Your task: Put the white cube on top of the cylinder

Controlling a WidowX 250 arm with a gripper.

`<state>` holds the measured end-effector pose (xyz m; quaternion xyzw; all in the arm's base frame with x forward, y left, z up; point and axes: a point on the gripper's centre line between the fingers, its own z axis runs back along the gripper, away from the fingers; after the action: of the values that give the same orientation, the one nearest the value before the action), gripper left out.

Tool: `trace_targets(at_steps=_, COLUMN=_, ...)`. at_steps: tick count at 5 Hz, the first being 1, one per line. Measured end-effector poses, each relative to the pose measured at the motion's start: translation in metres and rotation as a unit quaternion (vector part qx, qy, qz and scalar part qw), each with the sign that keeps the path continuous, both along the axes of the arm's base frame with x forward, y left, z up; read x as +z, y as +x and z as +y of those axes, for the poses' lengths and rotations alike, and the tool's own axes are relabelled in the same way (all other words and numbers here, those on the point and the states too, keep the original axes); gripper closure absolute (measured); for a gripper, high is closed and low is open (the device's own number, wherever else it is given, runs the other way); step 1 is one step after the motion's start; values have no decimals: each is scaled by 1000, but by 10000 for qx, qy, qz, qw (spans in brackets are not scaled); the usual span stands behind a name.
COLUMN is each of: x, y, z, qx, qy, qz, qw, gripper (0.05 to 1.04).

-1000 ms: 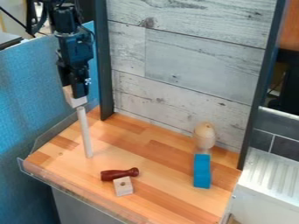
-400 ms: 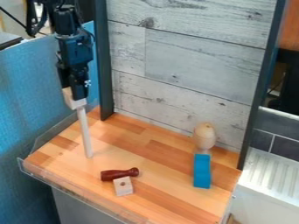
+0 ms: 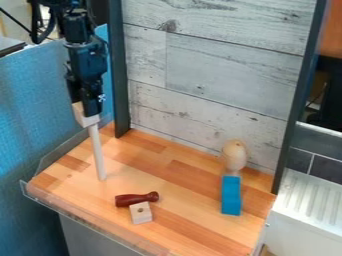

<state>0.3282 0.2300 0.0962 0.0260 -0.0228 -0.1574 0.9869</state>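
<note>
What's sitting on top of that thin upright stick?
The white cube is right at the top of the stick, with the black claw around it. The stick's very tip is covered, so I can't tell how firmly the cube rests there.

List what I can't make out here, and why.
- Camera view: upper part of the white cube, hidden by the end effector.
- Camera view: whether it sits flush on the cylinder, too small.
- Camera view: hole depth in the pale block, too small.
</note>
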Motion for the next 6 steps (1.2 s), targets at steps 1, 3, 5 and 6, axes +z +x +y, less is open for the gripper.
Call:
trace_targets(at_steps=1, x=0, y=0, z=1, qx=13, qy=18, qz=-15, qw=10000, gripper=521)
trace_targets(at_steps=3, x=-2, y=3, z=-2, qx=6, qy=70, qz=-9, qw=10000, gripper=521)
trace_targets(at_steps=5, x=-6, y=0, z=-2, qx=71, qy=121, qz=60, qw=9999, gripper=521)
trace_targets(at_steps=6, x=-6, y=2, z=-5, qx=57, qy=160, qz=73, qw=9998, gripper=521)
